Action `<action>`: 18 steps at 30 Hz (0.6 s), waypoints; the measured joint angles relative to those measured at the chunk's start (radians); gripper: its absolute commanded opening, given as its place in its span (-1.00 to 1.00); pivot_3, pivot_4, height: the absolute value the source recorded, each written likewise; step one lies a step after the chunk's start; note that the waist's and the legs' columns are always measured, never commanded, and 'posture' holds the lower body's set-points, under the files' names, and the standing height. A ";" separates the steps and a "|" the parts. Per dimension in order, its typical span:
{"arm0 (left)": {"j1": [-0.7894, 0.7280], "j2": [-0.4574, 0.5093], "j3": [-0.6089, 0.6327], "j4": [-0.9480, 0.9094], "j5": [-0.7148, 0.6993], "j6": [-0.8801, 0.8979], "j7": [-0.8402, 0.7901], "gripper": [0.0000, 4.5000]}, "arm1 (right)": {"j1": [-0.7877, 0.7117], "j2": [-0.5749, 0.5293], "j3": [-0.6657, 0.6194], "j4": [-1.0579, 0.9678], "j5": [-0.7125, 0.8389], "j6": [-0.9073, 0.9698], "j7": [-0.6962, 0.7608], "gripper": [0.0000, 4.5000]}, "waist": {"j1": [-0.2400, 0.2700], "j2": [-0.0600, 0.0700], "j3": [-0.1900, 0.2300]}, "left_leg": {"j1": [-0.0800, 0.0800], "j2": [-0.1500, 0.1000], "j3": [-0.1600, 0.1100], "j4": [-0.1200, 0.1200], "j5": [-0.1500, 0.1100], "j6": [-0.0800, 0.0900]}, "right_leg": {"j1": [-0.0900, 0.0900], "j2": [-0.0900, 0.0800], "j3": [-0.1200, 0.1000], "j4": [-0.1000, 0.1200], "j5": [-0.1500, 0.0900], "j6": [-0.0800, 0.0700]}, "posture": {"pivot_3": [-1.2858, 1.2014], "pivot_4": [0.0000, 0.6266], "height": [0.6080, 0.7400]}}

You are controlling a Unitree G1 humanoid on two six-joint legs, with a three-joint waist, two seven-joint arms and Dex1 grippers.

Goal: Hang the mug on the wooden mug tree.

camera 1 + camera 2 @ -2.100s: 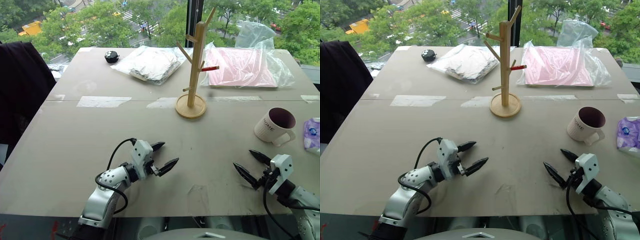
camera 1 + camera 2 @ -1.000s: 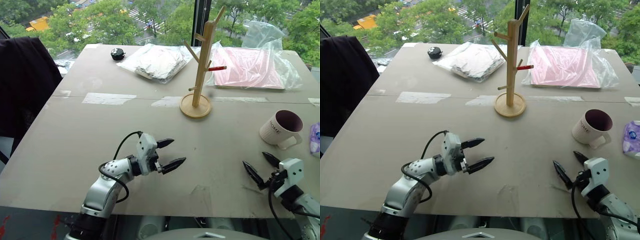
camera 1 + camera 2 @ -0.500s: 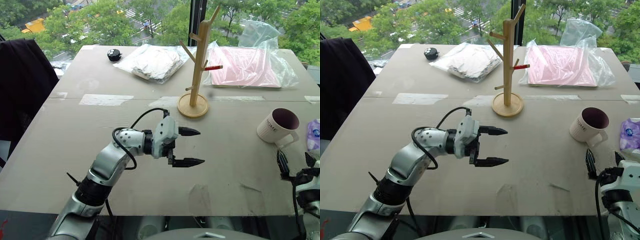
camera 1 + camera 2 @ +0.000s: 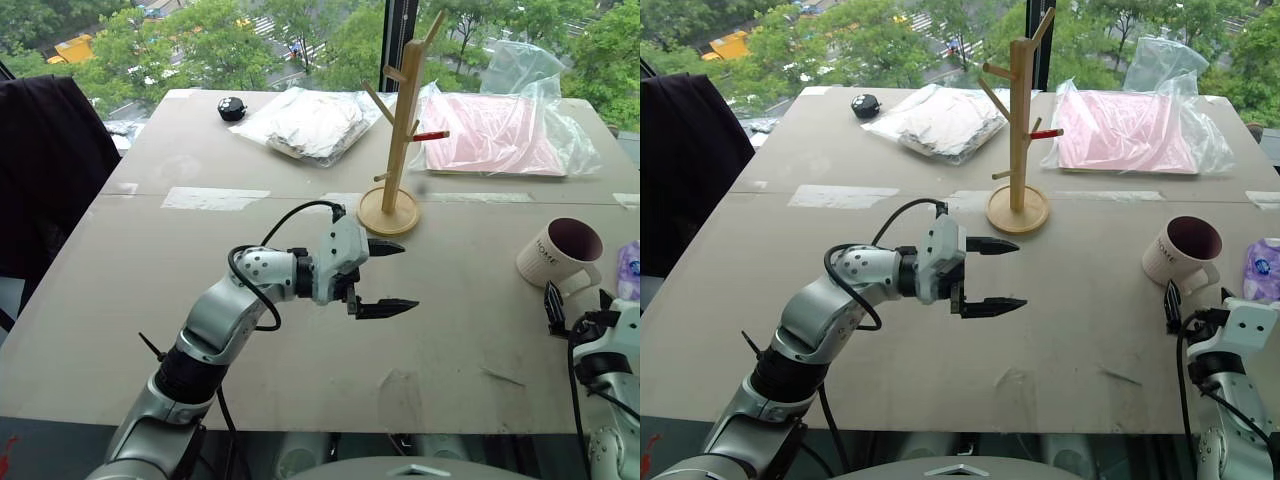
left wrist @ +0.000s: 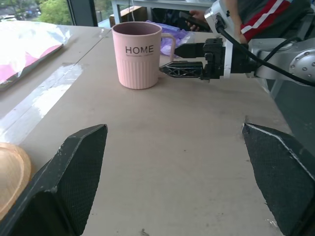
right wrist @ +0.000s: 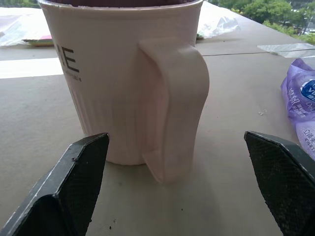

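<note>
The mug (image 4: 559, 254) stands upright near the right edge of the worktop (image 4: 150, 300), its loop handle turned toward the near edge and the word "HOME" on its ribbed side. It is glazed ceramic, pale outside and dark maroon inside. The right tool (image 4: 577, 302) sits just short of the handle at the near right corner, its two black fingers spread wide with the handle between their lines — in the right wrist view the mug (image 6: 123, 78) stands between the fingertips (image 6: 83, 162) without touching them. A purple packet (image 4: 1262, 270) lies beside the mug at the right edge.

The left tool (image 4: 388, 278) hangs above the middle of the worktop, jaws wide and empty, pointing toward the right edge. Open bare board lies between it and the mug.

The wooden mug tree (image 4: 397, 130) stands past the middle, toward the far edge (a smooth light-wood post with angled pegs on a round disc base). Behind it at the far edge lie a clear bag of white cloth (image 4: 308, 122), a crinkled bag holding something pink (image 4: 495, 135), and a small black object (image 4: 231, 107). The worktop is matt grey-brown, with strips of clear tape (image 4: 215, 198) along a seam.
</note>
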 measured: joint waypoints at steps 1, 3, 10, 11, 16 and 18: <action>0.000 -0.001 0.000 -0.002 0.003 0.007 0.010 1.00 | -0.006 0.000 0.000 0.008 -0.005 0.000 -0.005 0.98 | 0.000 0.000 0.000 | 0.000 0.000 0.000 0.000 0.000 0.000 | 0.000 0.000 0.000 0.000 0.000 0.000 | 0.03 -0.52 1.00; -0.001 -0.003 0.000 -0.005 0.005 0.016 0.020 1.00 | -0.010 0.000 0.000 0.015 -0.009 0.000 -0.008 0.98 | 0.000 0.000 0.000 | 0.000 0.000 0.000 0.000 0.000 0.000 | 0.000 0.000 0.000 0.000 0.000 0.000 | 0.03 -0.52 1.00; -0.006 -0.005 0.000 -0.039 0.007 0.034 0.039 1.00 | -0.021 -0.003 0.000 0.021 -0.016 0.000 -0.008 0.04 | 0.000 0.000 0.000 | 0.000 0.000 0.000 0.000 0.000 0.000 | 0.000 0.000 0.000 0.000 0.000 0.000 | 0.03 -0.52 1.00; -0.006 -0.005 0.000 -0.039 0.008 0.035 0.039 1.00 | -0.025 -0.004 0.000 0.022 -0.017 0.000 -0.009 -0.16 | 0.000 0.000 0.000 | 0.000 0.000 0.000 0.000 0.000 0.000 | 0.000 0.000 0.000 0.000 0.000 0.000 | 0.03 -0.52 1.00; -0.005 0.007 0.000 -0.039 0.017 0.031 0.036 1.00 | -0.035 -0.013 -0.006 0.043 -0.023 -0.002 -0.008 -0.98 | 0.000 0.000 0.000 | 0.000 0.000 0.000 0.000 0.000 0.000 | 0.000 0.000 0.000 0.000 0.000 0.000 | 0.03 -0.52 1.00; -0.004 0.013 0.000 -0.039 0.018 0.030 0.035 1.00 | -0.041 -0.014 -0.004 0.049 -0.028 -0.003 -0.011 -0.98 | 0.000 0.000 0.000 | 0.000 0.000 0.000 0.000 0.000 0.000 | 0.000 0.000 0.000 0.000 0.000 0.000 | 0.03 -0.52 1.00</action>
